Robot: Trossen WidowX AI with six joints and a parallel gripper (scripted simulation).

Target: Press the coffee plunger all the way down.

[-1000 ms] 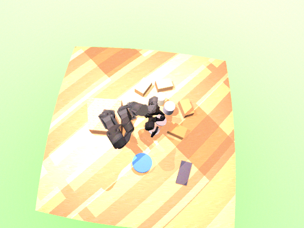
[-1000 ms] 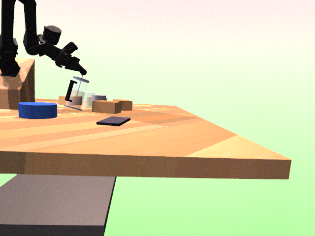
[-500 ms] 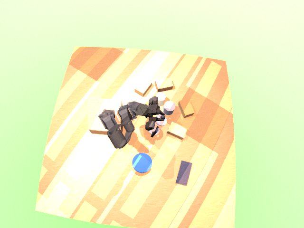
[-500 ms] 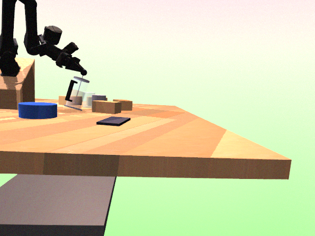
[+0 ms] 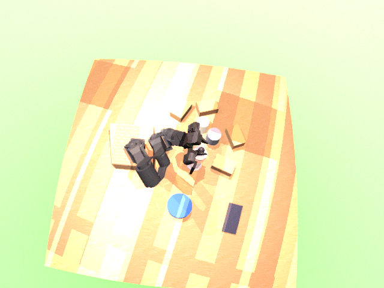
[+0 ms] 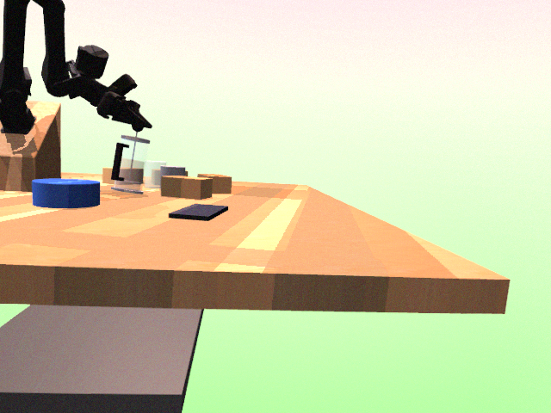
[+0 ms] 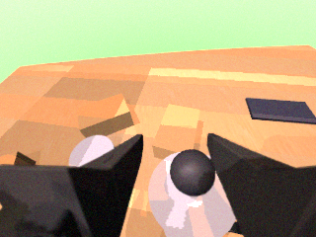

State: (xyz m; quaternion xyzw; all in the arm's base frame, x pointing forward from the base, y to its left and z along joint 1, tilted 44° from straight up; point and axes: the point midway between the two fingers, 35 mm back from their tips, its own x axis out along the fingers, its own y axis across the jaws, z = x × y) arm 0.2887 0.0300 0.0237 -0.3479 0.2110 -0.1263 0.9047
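Gripper [image 7: 173, 168] standing open with a gap on only one side of the black plunger knob [image 7: 193, 172], hovering over the glass coffee press [image 6: 132, 165] sitting upright on the table [image 6: 311, 249], wooden blocks [image 6: 186, 187] and pale cylinders [image 5: 213, 135] lying just beyond, blue disc [image 5: 179, 206] and dark slab [image 5: 232, 218] resting well apart.

A patchwork wooden counter [image 6: 311, 249] with thick edges. A grey slab [image 6: 97, 351] lies beneath; pale green haze surrounds all

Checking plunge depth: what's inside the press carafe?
Exterior view: thin rod runs down inside the glass press into a brown band low in the carafe. The filter disc can't be made out. End effector open around the knob.
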